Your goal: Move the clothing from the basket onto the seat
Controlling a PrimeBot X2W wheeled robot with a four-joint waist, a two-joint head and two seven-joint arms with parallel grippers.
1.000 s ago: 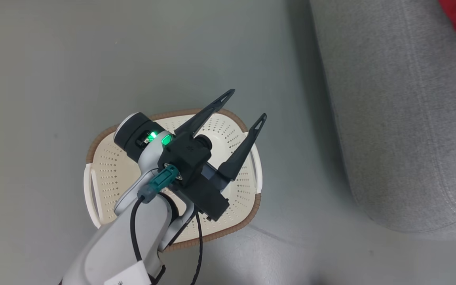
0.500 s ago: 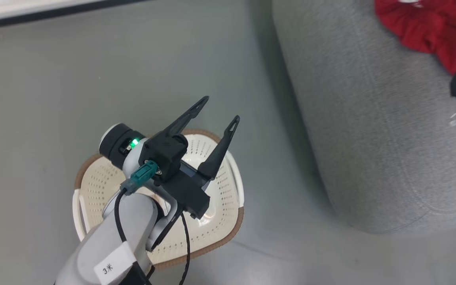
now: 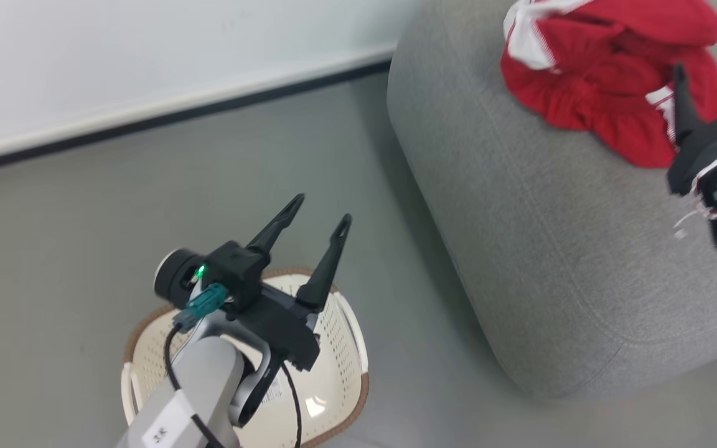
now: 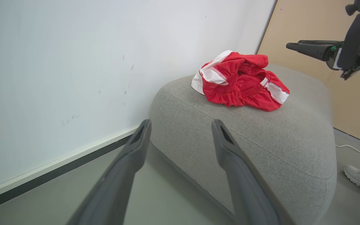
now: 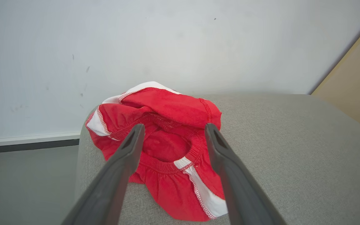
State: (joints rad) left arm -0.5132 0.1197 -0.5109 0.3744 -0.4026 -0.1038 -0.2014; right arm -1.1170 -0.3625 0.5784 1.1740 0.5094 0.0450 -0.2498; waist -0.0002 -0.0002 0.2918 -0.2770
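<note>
Head view, clothing near seat edge, right tool seemingly just clear

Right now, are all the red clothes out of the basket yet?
Looks nearly finished. The crumpled red sports clothing with white trim lies on the big grey fabric sofa. The left claw and right claw are open, holding nothing. The cream perforated plastic basket shows bare plastic where visible; the arm hides part, so maybe nothing remains.
</note>
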